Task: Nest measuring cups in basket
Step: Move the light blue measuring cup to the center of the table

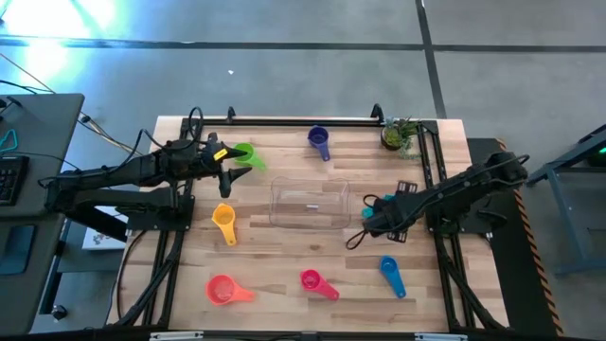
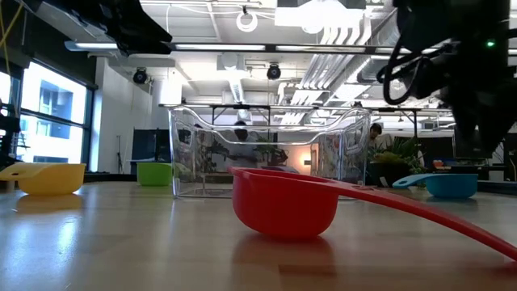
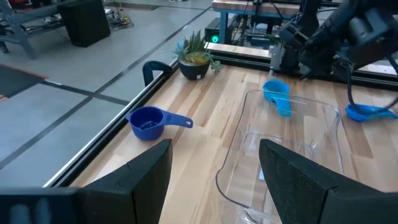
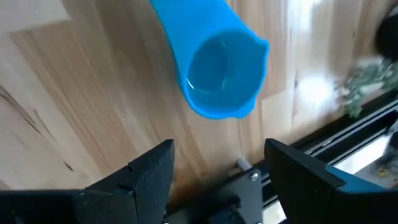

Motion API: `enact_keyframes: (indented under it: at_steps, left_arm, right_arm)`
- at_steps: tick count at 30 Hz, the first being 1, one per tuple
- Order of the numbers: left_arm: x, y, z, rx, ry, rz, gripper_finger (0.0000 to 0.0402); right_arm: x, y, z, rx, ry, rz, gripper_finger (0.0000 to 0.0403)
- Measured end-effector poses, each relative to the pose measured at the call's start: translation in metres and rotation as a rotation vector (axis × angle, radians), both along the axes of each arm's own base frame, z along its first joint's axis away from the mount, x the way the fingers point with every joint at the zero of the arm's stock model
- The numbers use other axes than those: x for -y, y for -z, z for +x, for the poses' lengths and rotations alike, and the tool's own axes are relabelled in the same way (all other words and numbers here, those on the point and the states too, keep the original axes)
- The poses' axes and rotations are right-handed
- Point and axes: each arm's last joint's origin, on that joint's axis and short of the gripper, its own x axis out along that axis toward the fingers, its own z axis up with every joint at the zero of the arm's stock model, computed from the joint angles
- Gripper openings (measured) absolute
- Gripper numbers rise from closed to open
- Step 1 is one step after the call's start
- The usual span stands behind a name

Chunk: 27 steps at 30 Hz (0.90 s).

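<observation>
Teal cup (image 4: 221, 74) before right gripper (image 4: 217, 163), open-fingered.

The wooden tabletop (image 1: 284, 265) carries the clear basket (image 1: 310, 203), seven scattered measuring cups (image 1: 223, 220) and a potted plant (image 1: 398, 134).

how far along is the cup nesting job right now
Done: nothing yet. The basket looks empty and no cups are nested.

In hand: the right gripper is open just by the teal cup, beside the basket's right end. The left gripper is open high above the table.

Left: all seven cups, including purple, orange-yellow, coral, magenta and blue, lie apart on the table.
</observation>
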Motion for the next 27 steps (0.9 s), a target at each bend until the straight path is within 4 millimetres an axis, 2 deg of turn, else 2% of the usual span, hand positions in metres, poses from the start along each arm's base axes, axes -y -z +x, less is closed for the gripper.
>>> enact_keyframes:
  at_steps: [8, 12, 17, 27]
  left_arm:
    - [0.0, 0.0, 0.0, -0.002, -0.012, 0.005, 0.0232]
    - [-0.001, 0.0, -0.001, -0.005, -0.047, 0.016, 0.0232]
    - [-0.001, 0.0, -0.001, -0.006, -0.05, 0.016, 0.0232]
    - [-0.001, 0.0, -0.001, -0.006, -0.05, 0.016, 0.0232]
  right_arm:
    - [0.008, -0.002, -0.027, 0.256, 0.047, 0.101, 0.0242]
    - [0.012, -0.008, -0.035, 0.335, 0.032, 0.075, 0.0242]
    - [0.013, -0.007, -0.037, 0.379, 0.007, 0.067, 0.0242]
    - [0.011, 0.008, -0.029, 0.405, 0.013, 0.082, 0.0242]
